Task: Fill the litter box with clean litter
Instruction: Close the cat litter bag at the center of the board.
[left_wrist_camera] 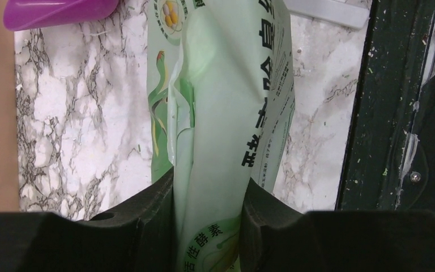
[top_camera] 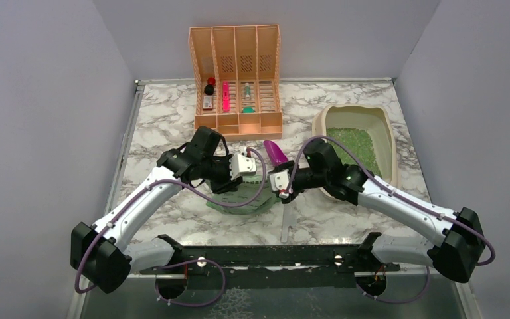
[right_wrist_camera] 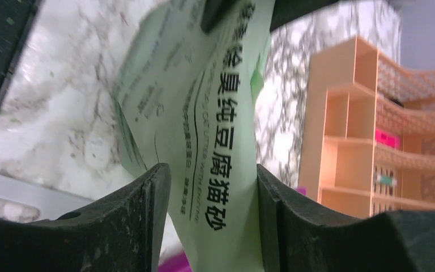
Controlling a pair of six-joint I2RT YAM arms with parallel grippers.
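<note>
Litter box, at two o'clock on the surface, is thinly covered with litter; the bag, clenched in the left jaws and straddled by the right jaws (grip unclear), should be firmly held on both sides before lifting.

You're holding the left claw and right claw nose to nose over the pale green bag mid-worktop. The purple scoop is sitting just behind the right claw. The litter box is lying off to the right with green litter in it, and the peach organizer is standing at the back.
</note>
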